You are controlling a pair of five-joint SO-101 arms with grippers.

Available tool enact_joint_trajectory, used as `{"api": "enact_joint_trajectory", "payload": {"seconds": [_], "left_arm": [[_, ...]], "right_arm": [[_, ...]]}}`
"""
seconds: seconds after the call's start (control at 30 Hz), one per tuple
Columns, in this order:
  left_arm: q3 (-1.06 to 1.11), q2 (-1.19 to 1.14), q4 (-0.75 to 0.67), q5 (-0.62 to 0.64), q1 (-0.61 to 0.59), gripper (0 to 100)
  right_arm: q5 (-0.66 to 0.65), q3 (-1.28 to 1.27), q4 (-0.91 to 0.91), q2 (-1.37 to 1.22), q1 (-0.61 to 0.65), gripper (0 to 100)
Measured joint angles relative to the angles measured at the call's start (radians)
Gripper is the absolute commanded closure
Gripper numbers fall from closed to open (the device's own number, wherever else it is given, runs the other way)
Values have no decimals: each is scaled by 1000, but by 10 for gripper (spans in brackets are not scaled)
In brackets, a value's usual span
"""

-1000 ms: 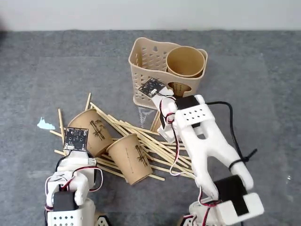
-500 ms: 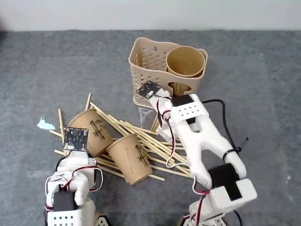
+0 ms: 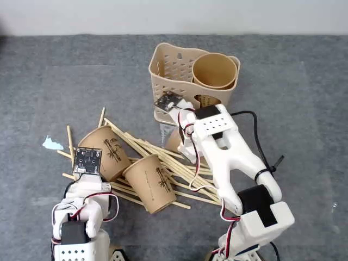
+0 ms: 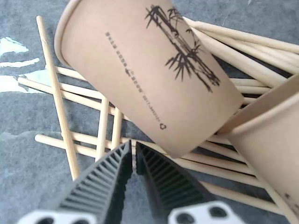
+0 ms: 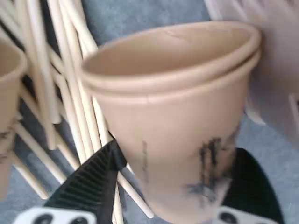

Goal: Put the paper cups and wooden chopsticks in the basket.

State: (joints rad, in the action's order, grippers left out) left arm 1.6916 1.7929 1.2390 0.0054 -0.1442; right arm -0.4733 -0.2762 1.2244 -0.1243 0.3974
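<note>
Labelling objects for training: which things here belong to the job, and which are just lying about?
Job: basket; cup in it; two cups lying on the chopsticks; stacked cups in the right gripper.
Lying about: pale blue scrap on the table.

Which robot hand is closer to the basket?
The right hand. It sits just in front of the basket, gripping a paper cup. The left hand is farther away, beside a tipped-over cup lying on the chopsticks.
</note>
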Motion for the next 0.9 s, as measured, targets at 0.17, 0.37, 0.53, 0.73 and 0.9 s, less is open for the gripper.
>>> {"api": "enact_joint_trajectory", "payload": {"seconds": [0.17, 0.37, 0.53, 0.73, 0.9], "left_arm": [[0, 0, 0, 0, 0, 986], [0, 0, 0, 0, 0, 986], [0, 0, 0, 0, 0, 986], [0, 0, 0, 0, 0, 986], [0, 0, 0, 0, 0, 986]], "right_arm": [[0, 69, 103, -9, 37, 844], [-3, 204, 273, -9, 75, 844], [-2, 382, 451, -9, 83, 846], [-3, 522, 526, 8, 101, 847], [-3, 531, 528, 129, 141, 847]]}}
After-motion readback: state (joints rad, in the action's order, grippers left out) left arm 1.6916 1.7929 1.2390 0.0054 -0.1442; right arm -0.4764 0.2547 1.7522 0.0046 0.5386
